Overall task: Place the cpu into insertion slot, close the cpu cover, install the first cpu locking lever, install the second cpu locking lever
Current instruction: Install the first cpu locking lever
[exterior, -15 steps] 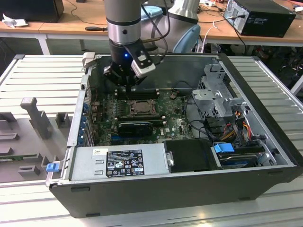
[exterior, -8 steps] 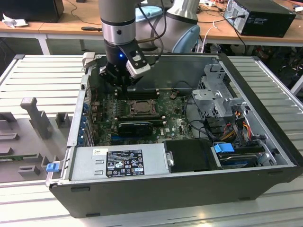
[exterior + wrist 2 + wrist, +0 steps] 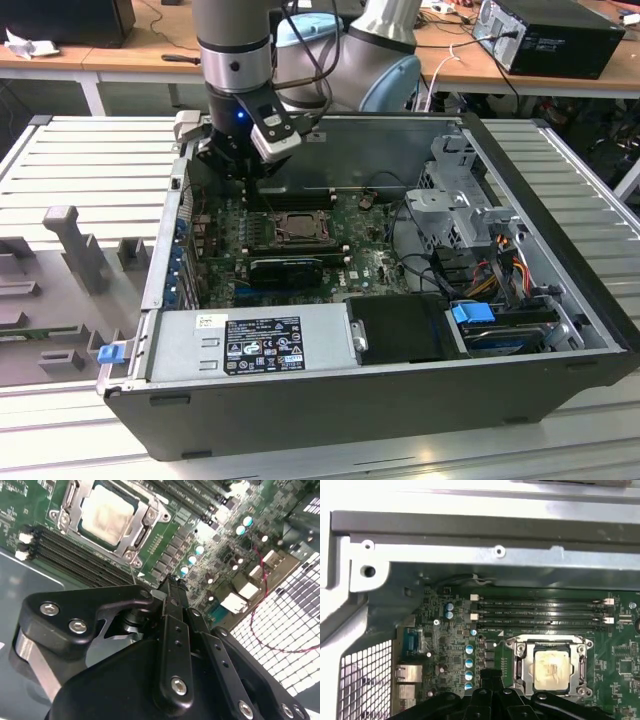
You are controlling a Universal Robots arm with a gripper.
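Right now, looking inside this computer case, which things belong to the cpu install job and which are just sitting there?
Part of the job:
cpu
cpu cover, framing the cpu
gripper, above the green board beside the socket

Just sitting there:
memory slots
black finned block
power supply

The grey-and-black tubular robot arm (image 3: 236,50) stood vertical, with its pale-blue-capped joint (image 3: 390,75) bulging behind it. A small blue light (image 3: 240,118) glowed on the wrist. The black, linkage-driven two-finger gripper (image 3: 252,172) pointed straight down, above the square silver-rimmed insertion slot (image 3: 262,230) but offset to the far side and toward the exterior view's left. In both wrist views the gripper (image 3: 171,586) (image 3: 491,676) had its fingertips pressed together, with nothing between them.
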